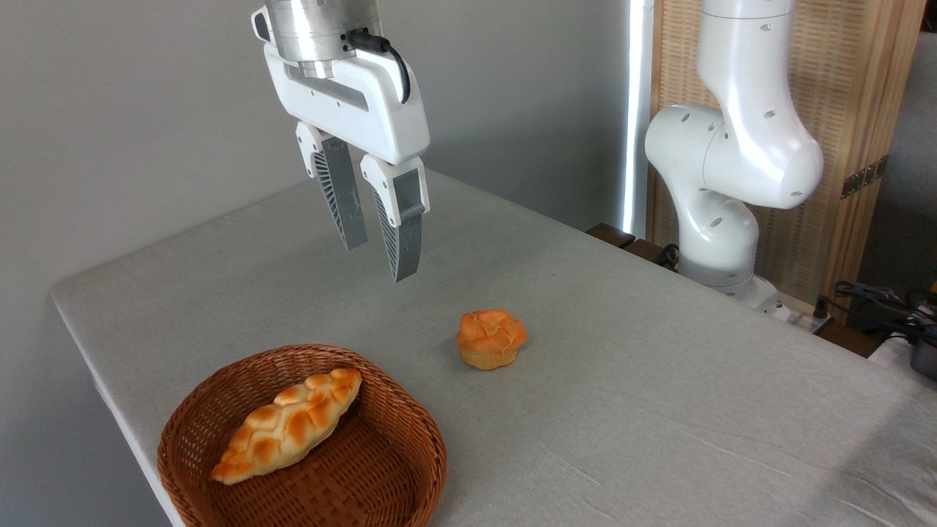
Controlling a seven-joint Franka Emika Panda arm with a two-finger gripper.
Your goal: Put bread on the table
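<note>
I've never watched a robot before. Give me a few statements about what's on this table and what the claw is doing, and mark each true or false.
1. The bun sits on the table, outside the basket. True.
2. The gripper is holding the bun. False: it hangs empty above the table, fingers apart, with the bun lying below and to its right.
3. The braided loaf lies in the basket. True.
4. The basket is empty. False: the loaf is in it.
5. The bun touches the basket. False: bare cloth shows between them.
</note>
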